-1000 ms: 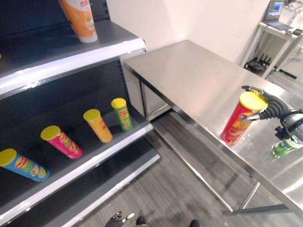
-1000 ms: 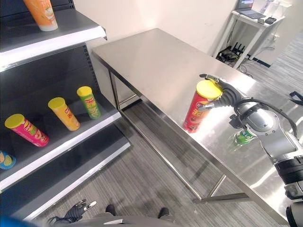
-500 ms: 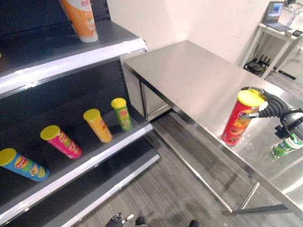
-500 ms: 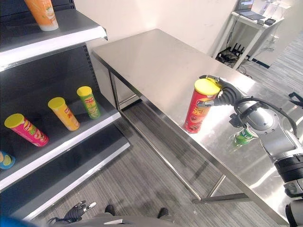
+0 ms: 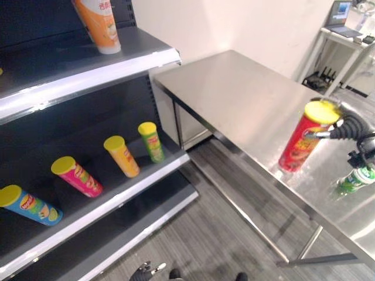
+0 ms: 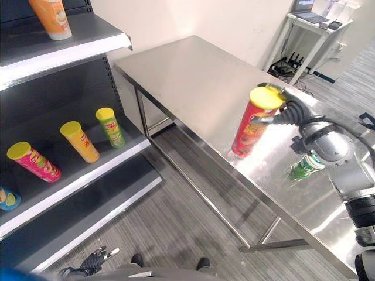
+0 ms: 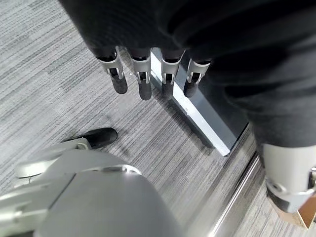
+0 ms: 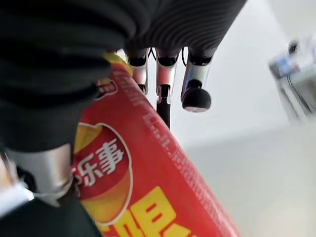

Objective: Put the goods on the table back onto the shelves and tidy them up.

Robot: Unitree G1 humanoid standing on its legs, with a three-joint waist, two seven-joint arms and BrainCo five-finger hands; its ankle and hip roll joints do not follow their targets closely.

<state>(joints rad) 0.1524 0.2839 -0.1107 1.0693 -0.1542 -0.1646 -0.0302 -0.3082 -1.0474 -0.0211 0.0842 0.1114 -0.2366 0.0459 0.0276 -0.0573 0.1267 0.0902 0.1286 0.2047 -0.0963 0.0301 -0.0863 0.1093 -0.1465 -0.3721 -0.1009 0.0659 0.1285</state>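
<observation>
Right eye view sets out the whole scene: the dark shelves (image 6: 70,50) stand well away from the right hand (image 6: 287,111), across the aisle floor, and the steel table (image 6: 193,76) runs beneath that hand. Since a second ago the red can (image 6: 253,124) has tipped; its yellow lid now leans toward the hand and its base looks just lifted or about to lift off the table. I judge that the pick-up has begun and the carry to the shelves is the next stage. The hand grips the can near its top, fingers curled round the far side and thumb on the near side. A green bottle (image 6: 305,167) stands just beside the arm, below the hand, untouched. On the shelves far off from the hand lie a green can (image 6: 109,126), a yellow can (image 6: 79,140), a pink can (image 6: 33,162) and a blue can (image 5: 28,204); an orange can (image 6: 53,17) stands on the upper shelf.

Right wrist view adds what the head views cannot: the fingers (image 8: 195,91) wrap over the can's red wall, pressed close. Left wrist view shows the left hand (image 7: 148,74) hanging low over the floor, fingers relaxed and straight, holding nothing.
</observation>
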